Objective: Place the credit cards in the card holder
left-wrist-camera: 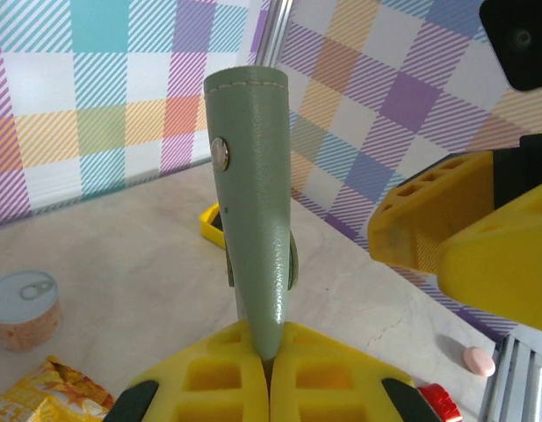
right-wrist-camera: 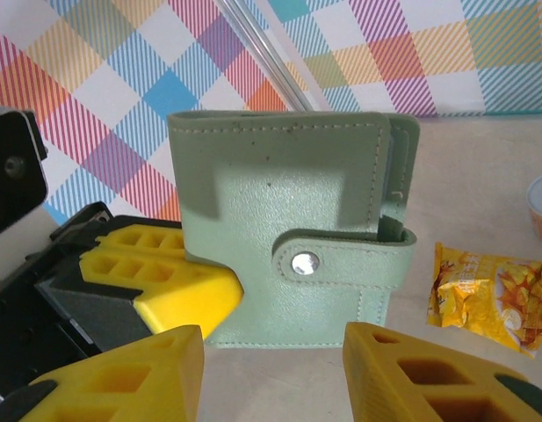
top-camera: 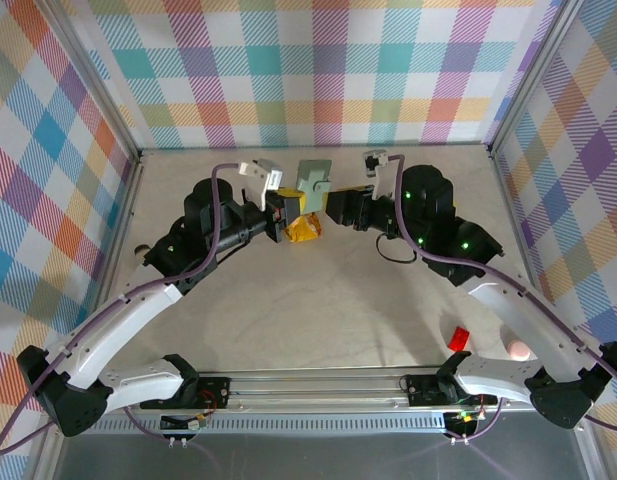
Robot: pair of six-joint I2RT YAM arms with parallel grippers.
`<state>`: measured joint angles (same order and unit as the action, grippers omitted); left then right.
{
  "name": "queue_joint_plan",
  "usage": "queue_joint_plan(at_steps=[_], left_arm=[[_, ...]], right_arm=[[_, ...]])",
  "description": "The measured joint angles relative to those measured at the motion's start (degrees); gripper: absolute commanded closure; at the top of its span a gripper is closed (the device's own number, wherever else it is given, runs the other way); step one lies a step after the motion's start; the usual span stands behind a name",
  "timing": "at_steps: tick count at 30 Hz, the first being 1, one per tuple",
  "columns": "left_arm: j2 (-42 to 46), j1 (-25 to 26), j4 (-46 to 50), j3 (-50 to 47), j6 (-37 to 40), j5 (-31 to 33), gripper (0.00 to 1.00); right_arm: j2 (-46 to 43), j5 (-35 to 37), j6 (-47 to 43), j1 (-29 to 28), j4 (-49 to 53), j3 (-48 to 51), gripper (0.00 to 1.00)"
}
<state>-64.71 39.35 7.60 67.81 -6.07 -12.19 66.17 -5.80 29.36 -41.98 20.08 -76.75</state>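
Observation:
The card holder (right-wrist-camera: 288, 220), a sage-green wallet closed by a snap strap, stands upright off the table. My left gripper (left-wrist-camera: 271, 345) is shut on its lower corner, and in the left wrist view the card holder (left-wrist-camera: 253, 193) shows edge-on. From above, the left gripper (top-camera: 286, 212) and the right gripper (top-camera: 333, 208) face each other with the card holder (top-camera: 315, 178) between them. My right gripper (right-wrist-camera: 272, 369) is open, its fingertips just short of the wallet's bottom edge and nothing between them. The credit cards are out of view.
An orange-yellow snack packet (top-camera: 306, 230) lies below the wallet. A small yellow tray (left-wrist-camera: 212, 224) and a short can (left-wrist-camera: 25, 308) sit on the table behind. A red piece (top-camera: 456, 337) and a pink object (top-camera: 518, 350) lie by the right arm's base.

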Motion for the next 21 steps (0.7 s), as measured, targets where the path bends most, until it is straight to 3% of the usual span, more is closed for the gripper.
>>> queue_joint_plan(at_steps=[13, 21], left_arm=[[0.0, 1.1, -0.2, 0.0, 2.3, -0.8, 1.0], [0.8, 1.1, -0.6, -1.0, 3.2, -5.6, 1.0]], right_arm=[[4.5, -1.7, 5.0, 1.0, 3.2, -3.5, 0.53], [4.6, -2.1, 6.7, 1.1, 3.8, -3.5, 0.54]])
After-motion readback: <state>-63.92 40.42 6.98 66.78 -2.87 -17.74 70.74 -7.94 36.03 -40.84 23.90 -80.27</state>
